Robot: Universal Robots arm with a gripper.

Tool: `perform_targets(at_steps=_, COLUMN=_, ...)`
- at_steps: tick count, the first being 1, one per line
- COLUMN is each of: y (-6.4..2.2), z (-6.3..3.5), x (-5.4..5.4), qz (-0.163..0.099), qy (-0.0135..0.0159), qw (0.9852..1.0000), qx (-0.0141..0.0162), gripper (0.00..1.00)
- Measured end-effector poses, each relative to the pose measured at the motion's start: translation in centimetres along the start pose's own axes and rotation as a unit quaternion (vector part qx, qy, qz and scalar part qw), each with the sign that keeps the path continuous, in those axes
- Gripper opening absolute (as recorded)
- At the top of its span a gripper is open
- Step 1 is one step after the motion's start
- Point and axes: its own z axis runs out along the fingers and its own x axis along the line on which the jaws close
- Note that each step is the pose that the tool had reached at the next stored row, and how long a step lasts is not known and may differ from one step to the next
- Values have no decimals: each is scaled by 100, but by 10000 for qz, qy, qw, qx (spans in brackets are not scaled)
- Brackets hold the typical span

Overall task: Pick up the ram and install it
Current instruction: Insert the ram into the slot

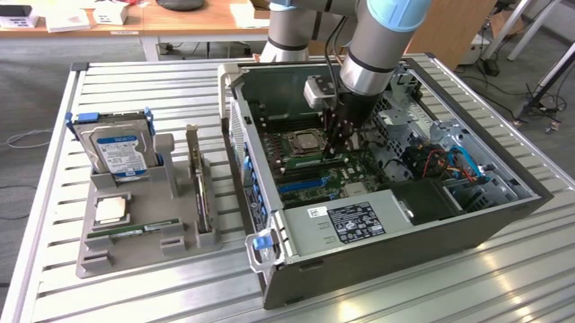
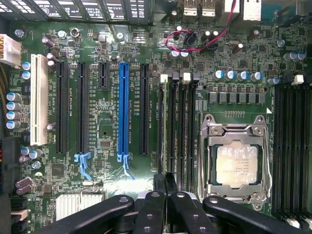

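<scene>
Now, arm: I have it plunged straight down into the open computer case (image 1: pixel 404 242), wrist vertical, so whatever it carries meets the motherboard (image 2: pixel 105 131) square-on.
Jaws: narrow, pinched almost together. The gripper (image 2: pixel 165 195) closes on a thin edge, and I judge that edge to be the ram.
Ram: the ram (image 2: pixel 165 136) stands edge-on, in line with the memory slot nearest the black expansion slots and just beside the processor socket (image 2: pixel 236 163). That alignment matters, since a stick only goes in along its slot.
Seating: I cannot tell whether it is pressed home; the white latch (image 2: pixel 164 77) at the slot's far end gives me no clear answer.
Desk: the slatted desk (image 1: pixel 180 296) carries the case and, at the exterior view's left, a grey tray (image 1: pixel 99 259). It holds parked parts, a hard drive (image 1: pixel 112 145) upright and another green stick (image 1: pixel 144 230) lying flat, well apart from the work.
</scene>
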Motion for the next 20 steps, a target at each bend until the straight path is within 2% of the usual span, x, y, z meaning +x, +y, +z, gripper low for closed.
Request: perform_targets(at_steps=20, y=-2, z=42, x=1, qz=0, qy=-1, qw=10000, qx=0, gripper=12)
